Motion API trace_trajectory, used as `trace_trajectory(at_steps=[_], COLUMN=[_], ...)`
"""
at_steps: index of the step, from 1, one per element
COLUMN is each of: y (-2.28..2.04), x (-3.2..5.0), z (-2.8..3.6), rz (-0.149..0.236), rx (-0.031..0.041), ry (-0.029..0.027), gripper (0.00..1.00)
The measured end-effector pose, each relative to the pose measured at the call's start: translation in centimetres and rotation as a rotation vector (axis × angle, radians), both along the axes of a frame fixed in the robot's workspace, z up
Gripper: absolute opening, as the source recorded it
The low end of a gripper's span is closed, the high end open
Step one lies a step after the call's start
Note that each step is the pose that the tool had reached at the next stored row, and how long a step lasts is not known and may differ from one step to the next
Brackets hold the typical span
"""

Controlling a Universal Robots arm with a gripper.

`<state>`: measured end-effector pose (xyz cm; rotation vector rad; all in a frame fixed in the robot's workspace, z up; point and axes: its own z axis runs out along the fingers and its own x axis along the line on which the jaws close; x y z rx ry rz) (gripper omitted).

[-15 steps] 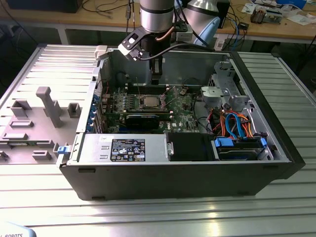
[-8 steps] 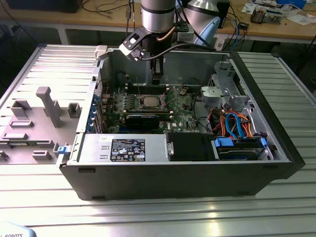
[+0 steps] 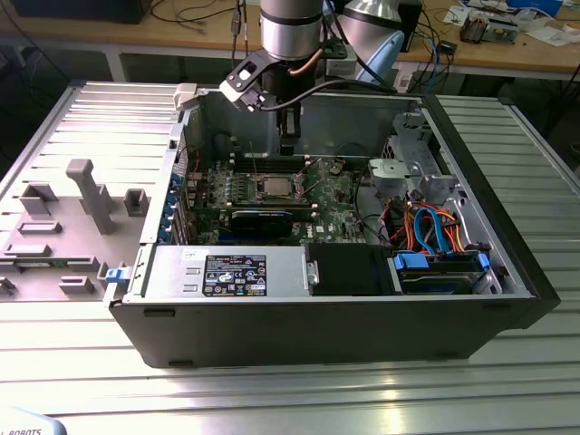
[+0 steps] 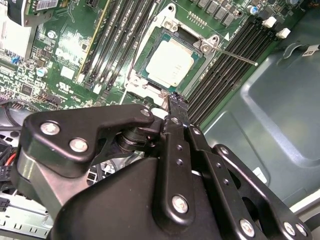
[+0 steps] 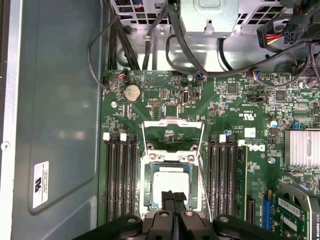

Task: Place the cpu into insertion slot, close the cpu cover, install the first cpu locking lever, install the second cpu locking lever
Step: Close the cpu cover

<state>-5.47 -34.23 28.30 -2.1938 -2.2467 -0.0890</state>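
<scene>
A ribbed metal surface (image 3: 272, 399) fills the foreground, and on it sits one open computer case (image 3: 317, 326), lid off so the arm can reach in from above. At the exterior view's left, a grey fixture tray (image 3: 82, 195) lies on the same surface. Just inside the near wall there's one labelled power supply (image 3: 227, 272), with a tangle of blue and orange cables (image 3: 430, 227) toward the exterior view's right.

Further in, the green motherboard (image 3: 335, 213) lies flat. The cpu (image 5: 171, 182) is already seated square in the insertion slot (image 5: 148, 180), silver top up: one chip, one socket. The cpu cover (image 5: 173, 122) stands swung open on the slot's right side in the exterior view, which leaves the chip exposed. Two thin wire levers look unlatched; one (image 4: 235, 54) juts out across the memory slots.

The claw (image 5: 175, 196) hangs right above the chip's edge, its two fingers pressed together with nothing between them.

Beyond the case, a wooden bench (image 3: 507, 54) closes off the far side.
</scene>
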Motion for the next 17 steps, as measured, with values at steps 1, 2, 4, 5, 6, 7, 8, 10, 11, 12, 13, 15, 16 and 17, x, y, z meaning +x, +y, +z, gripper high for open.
trace_trajectory(at_steps=[1,2,4,5,6,7,8,10,11,12,13,15,16,17], y=[0.0,0.0,0.01,0.01,0.01,0.01,0.01,0.01,0.01,0.01,0.01,0.01,0.01,0.01], x=[0.04,0.06,0.14,0.19,0.22,0.27,0.33,0.46,0.52,0.59,0.65,0.71,0.75,0.79], z=[0.0,0.0,0.0,0.0,0.0,0.0,0.0,0.0,0.0,0.0,0.0,0.0,0.0,0.0], rz=[0.0,0.0,0.0,0.0,0.0,0.0,0.0,0.0,0.0,0.0,0.0,0.0,0.0,0.0], rx=[0.0,0.0,0.0,0.0,0.0,0.0,0.0,0.0,0.0,0.0,0.0,0.0,0.0,0.0], ry=[0.0,0.0,0.0,0.0,0.0,0.0,0.0,0.0,0.0,0.0,0.0,0.0,0.0,0.0], gripper=[0.11,0.11,0.11,0.11,0.11,0.11,0.11,0.11,0.11,0.11,0.11,0.11,0.11,0.11])
